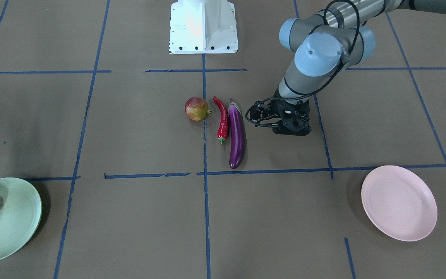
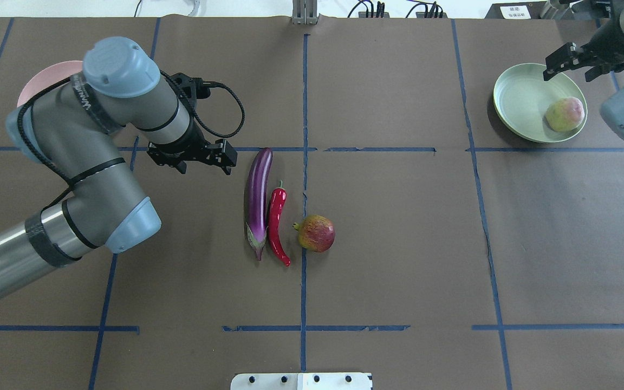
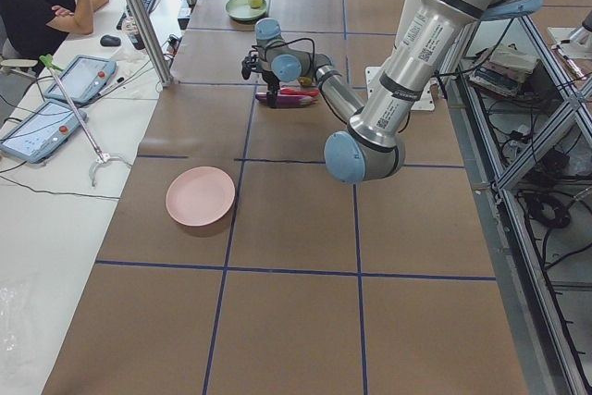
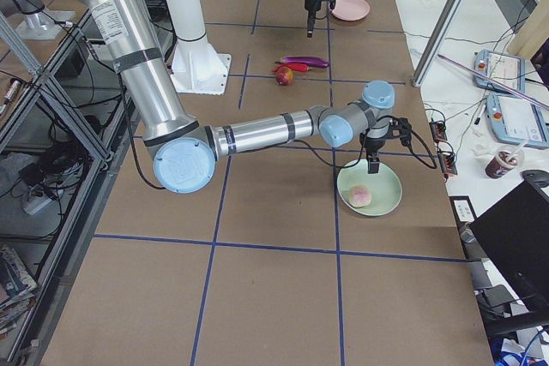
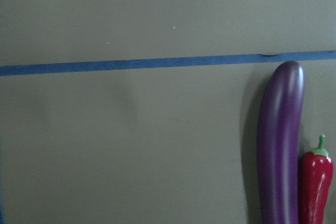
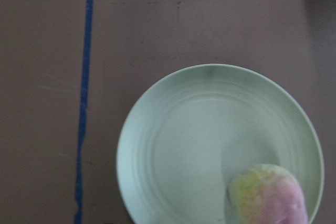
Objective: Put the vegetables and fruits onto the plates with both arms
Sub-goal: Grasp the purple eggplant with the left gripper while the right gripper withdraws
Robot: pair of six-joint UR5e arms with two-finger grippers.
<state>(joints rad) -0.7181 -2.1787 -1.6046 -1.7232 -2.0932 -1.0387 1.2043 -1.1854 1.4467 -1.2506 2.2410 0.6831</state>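
Observation:
The purple eggplant [image 2: 258, 197] and the red chili [image 2: 275, 222] lie side by side at the table's middle, with the pomegranate-like fruit [image 2: 316, 233] just right of them. My left gripper [image 2: 205, 165] hangs open and empty over bare paper just left of the eggplant's blunt end; the left wrist view shows the eggplant [image 5: 281, 145] and chili [image 5: 315, 187] at its right edge. The pink plate [image 1: 399, 203] is empty. The pale green-pink fruit [image 2: 565, 114] lies on the green plate [image 2: 518, 97]. My right gripper [image 2: 571, 70] is open above that plate, apart from the fruit.
The white base block [image 1: 203, 27] stands at the robot's side of the table. Blue tape lines grid the brown paper. An operator [image 3: 37, 6] sits beyond the table edge with tablets on a side bench.

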